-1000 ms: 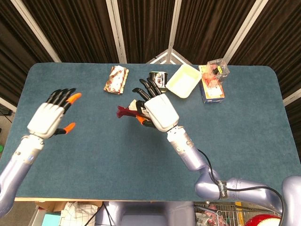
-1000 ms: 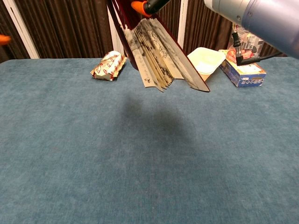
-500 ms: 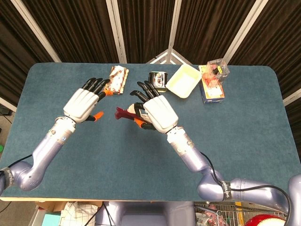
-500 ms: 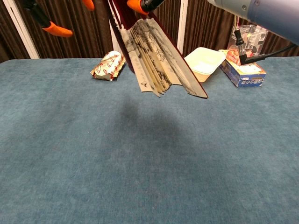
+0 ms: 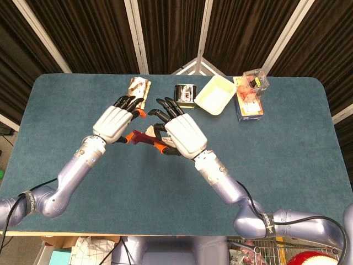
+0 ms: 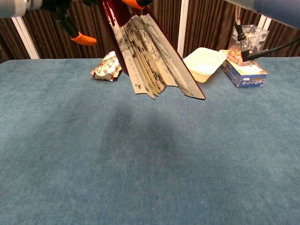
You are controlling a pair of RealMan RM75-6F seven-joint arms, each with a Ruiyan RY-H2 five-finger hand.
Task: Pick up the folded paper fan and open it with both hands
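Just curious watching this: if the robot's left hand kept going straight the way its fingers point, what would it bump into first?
Probably the paper fan held by the right hand; the left hand is already beside it, though depth is unclear.

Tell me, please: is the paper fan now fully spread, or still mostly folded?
Only partly spread. In the chest view the paper fan hangs above the table with its pleats fanned a little between the dark red outer ribs.
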